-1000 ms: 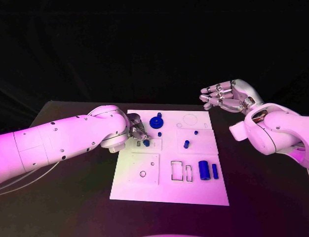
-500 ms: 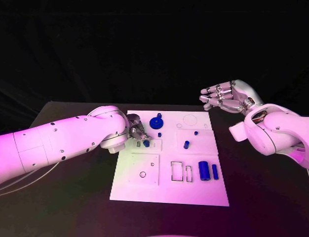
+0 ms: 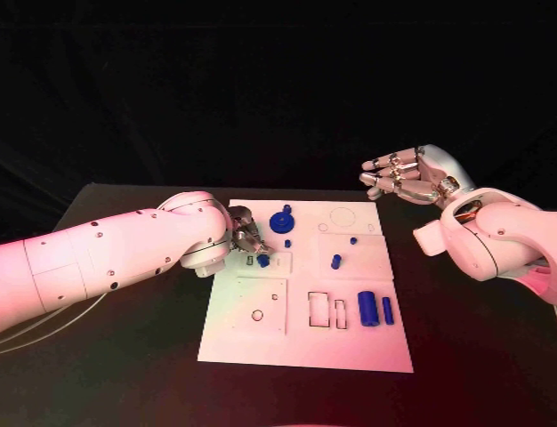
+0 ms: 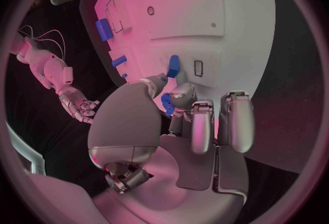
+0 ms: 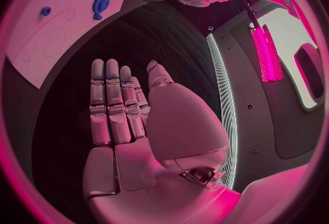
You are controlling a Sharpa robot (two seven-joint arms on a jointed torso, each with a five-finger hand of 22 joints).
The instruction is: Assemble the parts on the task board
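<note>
over the task board [image 3: 356,351]'s 10 o'clock corner my left hand [image 3: 244,233] pinches a small blue peg [image 3: 263,260] in its fingertips, its tip just above a small slot. next i judge it needs lowering squarely in. my right hand [image 3: 405,176] hovers empty, fingers apart, at 2 o'clock. black table [image 3: 125,374], dark backdrop.

Barely any motion. Left robot hand [image 3: 244,233] is holding its pinch on the small blue part [image 3: 263,260] over the task board [image 3: 307,347], part keeping still. Right robot hand [image 3: 405,174] is holding still.
</note>
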